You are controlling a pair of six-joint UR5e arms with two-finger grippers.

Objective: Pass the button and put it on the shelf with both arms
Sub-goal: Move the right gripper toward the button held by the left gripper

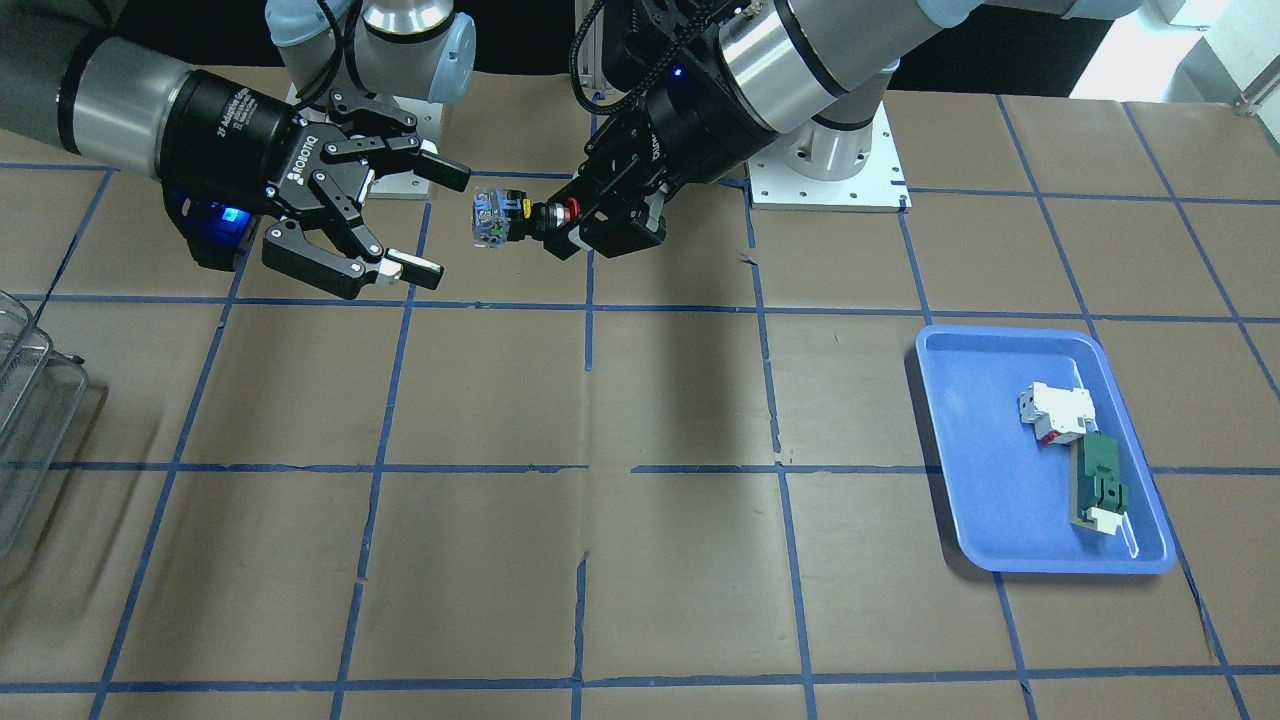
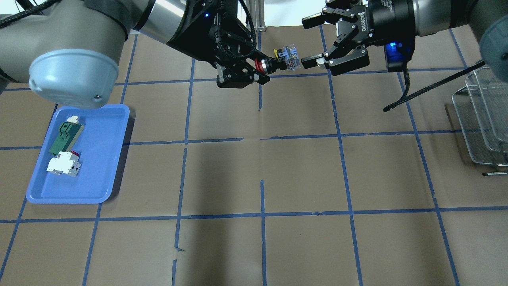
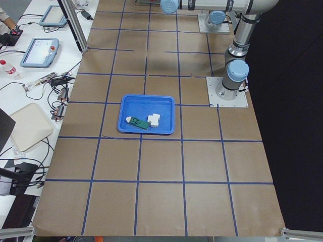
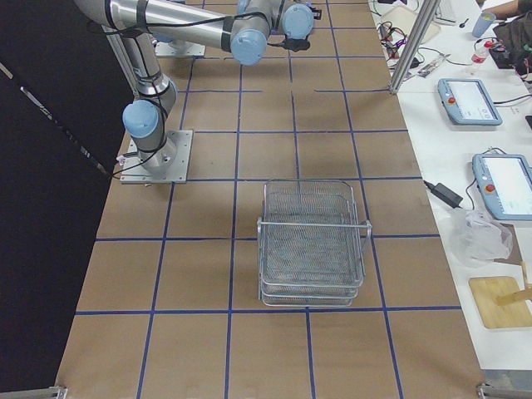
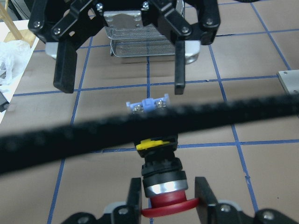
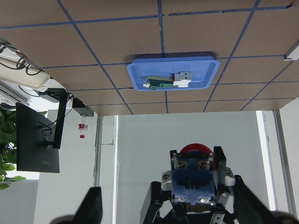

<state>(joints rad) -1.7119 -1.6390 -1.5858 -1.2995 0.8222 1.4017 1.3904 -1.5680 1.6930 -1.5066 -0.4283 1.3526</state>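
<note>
The button (image 1: 510,215) is held level in the air by its red cap in my left gripper (image 1: 580,222), which is shut on it. Its clear bluish block points at my right gripper (image 1: 440,220), which is open with the block just off its fingertips, not between them. The overhead view shows the same: the button (image 2: 279,59), the left gripper (image 2: 258,73), the open right gripper (image 2: 308,41). In the left wrist view the button (image 5: 159,172) faces the right gripper's spread fingers (image 5: 179,70). The wire-mesh shelf (image 4: 312,241) stands on the table at my right end (image 2: 482,119).
A blue tray (image 2: 35,196) lies on my left side and holds a white-and-red breaker (image 2: 62,163) and a green flat part (image 2: 63,137). A black cable (image 5: 140,126) crosses the left wrist view. Blue tape lines grid the brown table cover.
</note>
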